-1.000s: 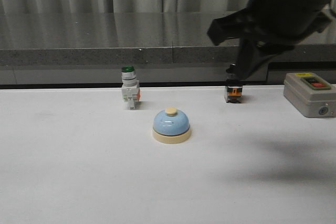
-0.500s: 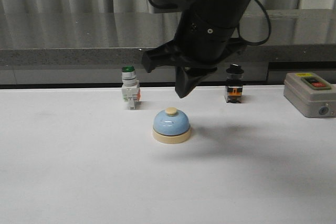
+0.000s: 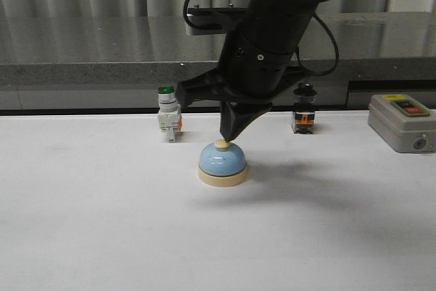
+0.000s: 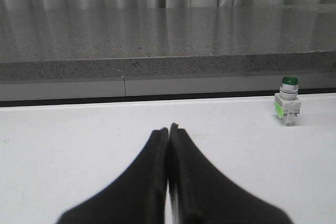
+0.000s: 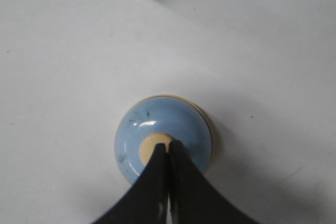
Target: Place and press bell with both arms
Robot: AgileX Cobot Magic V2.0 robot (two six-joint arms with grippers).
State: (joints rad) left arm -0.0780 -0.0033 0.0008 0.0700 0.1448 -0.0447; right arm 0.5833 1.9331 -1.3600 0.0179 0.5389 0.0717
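Observation:
The bell (image 3: 223, 163), a light-blue dome with a cream base and cream top button, stands on the white table in the middle of the front view. My right gripper (image 3: 224, 138) is shut and points down at a slant, its tips on the cream button. In the right wrist view the closed tips (image 5: 168, 144) rest on the button of the bell (image 5: 157, 132). My left gripper (image 4: 169, 128) is shut and empty, well above bare table; it does not show in the front view.
A green-capped white pushbutton (image 3: 168, 115) stands left behind the bell and also shows in the left wrist view (image 4: 287, 108). A black-knobbed switch (image 3: 303, 115) stands right behind. A grey button box (image 3: 402, 122) sits at the far right. A grey ledge (image 3: 109, 73) runs along the back.
My right arm has swung in from the upper right to above the bell and come down until its closed tips touch the button. The bell has not moved.

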